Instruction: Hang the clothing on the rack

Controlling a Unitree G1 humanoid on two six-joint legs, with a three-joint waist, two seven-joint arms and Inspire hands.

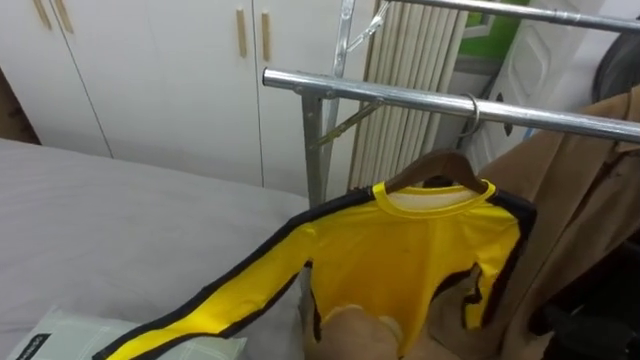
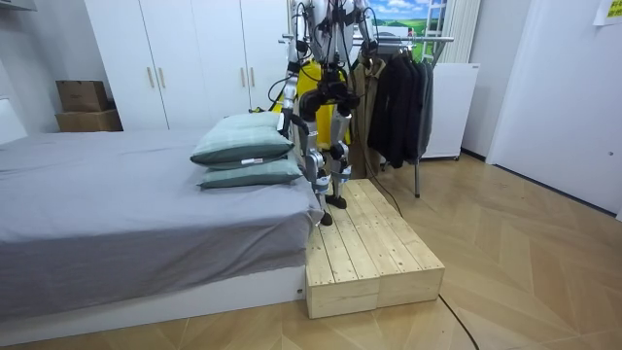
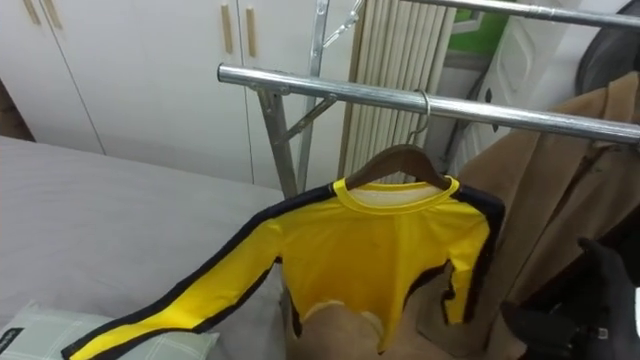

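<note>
Hanging on a wooden hanger (image 1: 425, 168) from the metal rail (image 1: 400, 97), yellow shirt (image 1: 420, 250); both hands open.

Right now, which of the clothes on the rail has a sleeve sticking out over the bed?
The yellow shirt on the wooden hanger. Its black-striped sleeve reaches out over the bed, while the brown coat beside it just hangs down.

A grey bed (image 2: 117, 194) carries two stacked pale green pillows (image 2: 243, 146); a wooden platform (image 2: 369, 253) lies just beside it. White wardrobe (image 1: 150, 70) behind the bed, cardboard boxes (image 2: 86, 105) near it. A tan coat (image 1: 570, 200) and dark jackets (image 2: 398, 97) hang nearby.
</note>
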